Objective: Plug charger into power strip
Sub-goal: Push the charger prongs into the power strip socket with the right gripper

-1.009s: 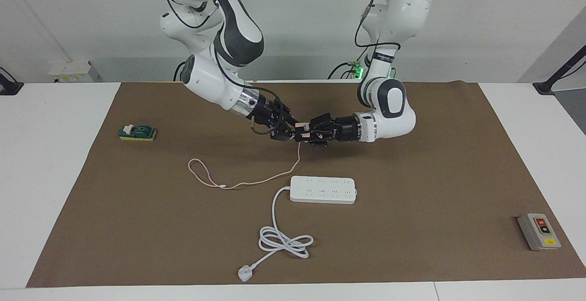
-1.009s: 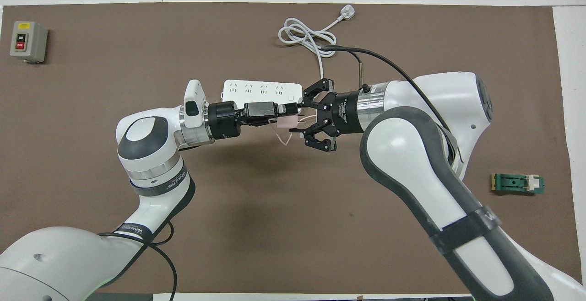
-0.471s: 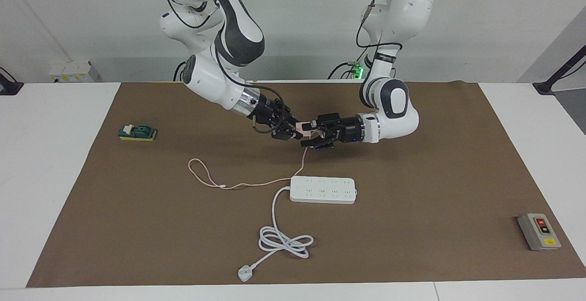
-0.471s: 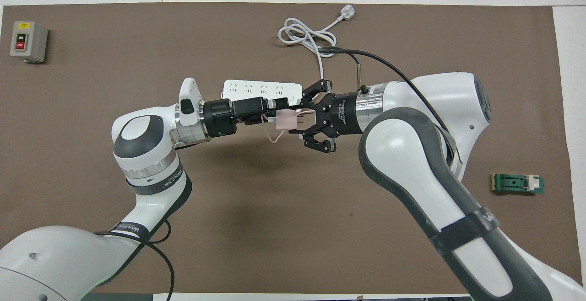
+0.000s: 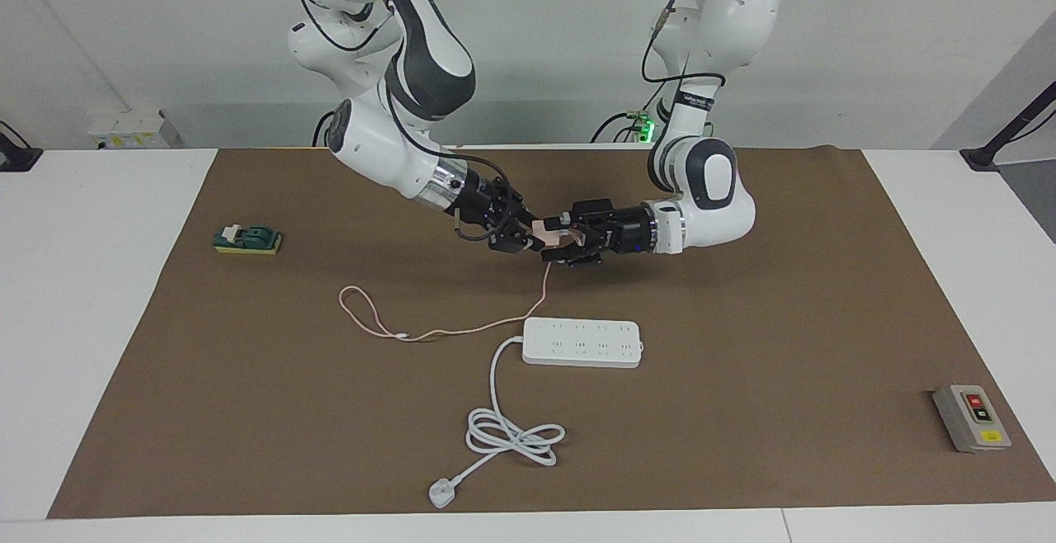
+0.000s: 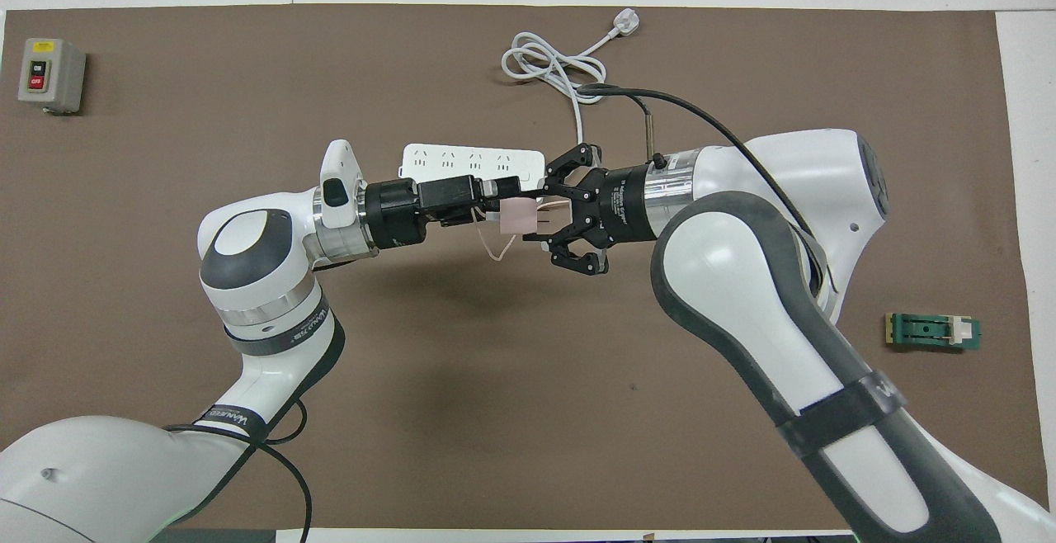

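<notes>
Right now, this is how things stand:
Charger: the charger (image 5: 544,233) (image 6: 518,217) is a small pale pink cube, held up in the air between the two hands, over the brown mat and nearer to the robots than the power strip. Two thin metal pins stick out of it toward the right hand.
Charger cable: a long thin pink cable (image 5: 445,330) hangs down from the cube, lies on the mat and ends in a loop toward the right arm's end of the worktop.
Right hand: the right hand (image 5: 520,238) (image 6: 551,221) is closed tight on the charger, pinching it by the end where the pins are.
Left hand: the left hand (image 5: 569,239) (image 6: 495,200) has its fingers spread apart just beside the other end of the cube and does not grip it.
Power strip: the power strip (image 5: 582,342) (image 6: 450,159) is a long white bar with two rows of sockets, lying flat on the mat.
Strip cord: its thick white cord (image 5: 511,436) (image 6: 549,64) coils into loops and ends in a white plug (image 5: 441,493) (image 6: 624,25), farther from the robots than the strip.
Button box: a grey box with a red switch and a yellow label (image 5: 972,417) (image 6: 49,74) sits at the left arm's end.
Block: a green and yellow block (image 5: 247,239) (image 6: 932,332) sits at the right arm's end.
Worktop: the white worktop (image 5: 99,279) carries the brown mat (image 5: 742,411).
</notes>
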Available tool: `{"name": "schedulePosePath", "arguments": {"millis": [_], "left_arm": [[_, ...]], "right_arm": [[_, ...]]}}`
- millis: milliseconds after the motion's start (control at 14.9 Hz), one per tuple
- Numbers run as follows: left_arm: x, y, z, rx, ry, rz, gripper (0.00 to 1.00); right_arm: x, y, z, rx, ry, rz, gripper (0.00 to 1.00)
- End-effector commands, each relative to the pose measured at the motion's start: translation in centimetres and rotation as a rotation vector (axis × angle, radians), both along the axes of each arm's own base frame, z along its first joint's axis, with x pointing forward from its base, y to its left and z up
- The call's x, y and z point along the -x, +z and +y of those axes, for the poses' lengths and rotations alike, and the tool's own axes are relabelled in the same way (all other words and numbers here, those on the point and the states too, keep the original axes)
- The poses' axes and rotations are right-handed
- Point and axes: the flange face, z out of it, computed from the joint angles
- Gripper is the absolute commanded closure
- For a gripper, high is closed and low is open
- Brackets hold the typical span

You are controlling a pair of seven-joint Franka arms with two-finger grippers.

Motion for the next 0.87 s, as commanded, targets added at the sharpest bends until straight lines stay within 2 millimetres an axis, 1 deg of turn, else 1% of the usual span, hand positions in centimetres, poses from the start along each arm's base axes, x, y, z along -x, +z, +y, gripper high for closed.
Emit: {"name": "schedulePosePath", "arguments": {"millis": [0, 202, 336, 403, 538, 672, 807], "left_arm": [[1.23, 0.68, 0.41, -0.008, 0.016, 0.016, 0.1], [1.5, 0.45, 0.53, -0.012, 0.016, 0.021, 0.1], [1.45, 0.4, 0.54, -0.016, 0.017, 0.021, 0.12], [1.44, 0.39, 0.56, -0.017, 0.018, 0.021, 0.2], [1.45, 0.38, 0.56, -0.018, 0.017, 0.021, 0.29], [1.45, 0.28, 0.52, -0.027, 0.022, 0.019, 0.47], [1.49, 0.28, 0.44, -0.027, 0.021, 0.017, 0.68]], "right_arm": [[0.47, 0.13, -1.15, -0.017, 0.021, -0.008, 1.0], [0.38, 0.29, -1.52, -0.021, 0.019, -0.005, 1.0], [0.38, 0.29, -1.53, -0.02, 0.019, -0.006, 1.0], [0.41, 0.29, -1.45, -0.019, 0.02, -0.007, 1.0], [0.41, 0.3, -1.45, -0.021, 0.02, -0.007, 1.0], [0.39, 0.3, -1.47, -0.019, 0.02, -0.009, 1.0], [0.39, 0.3, -1.46, -0.02, 0.019, -0.008, 1.0]]}}
